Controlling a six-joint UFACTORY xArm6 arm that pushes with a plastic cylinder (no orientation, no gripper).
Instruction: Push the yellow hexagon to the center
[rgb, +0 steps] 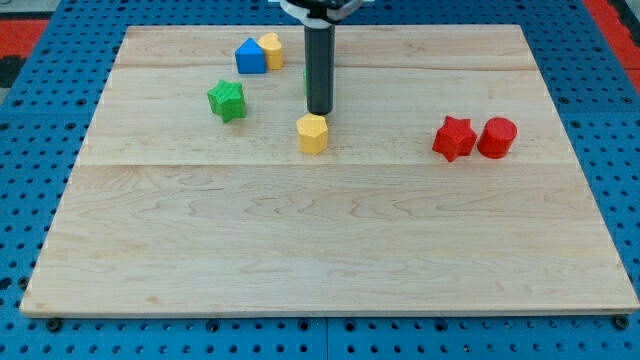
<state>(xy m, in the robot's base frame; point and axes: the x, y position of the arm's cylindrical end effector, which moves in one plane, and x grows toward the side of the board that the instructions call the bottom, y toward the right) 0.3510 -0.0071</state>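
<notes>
The yellow hexagon (313, 133) sits on the wooden board (330, 240) a little above the board's middle. My tip (319, 112) stands just above the hexagon, at its top edge, touching or nearly touching it. The dark rod rises from there to the view's top. A sliver of green block (306, 80) shows at the rod's left side, mostly hidden behind it.
A green star-like block (227, 100) lies to the hexagon's upper left. A blue block (249, 56) and a yellow block (270, 50) touch near the top edge. A red star (454, 138) and a red cylinder (497, 137) sit side by side at the right.
</notes>
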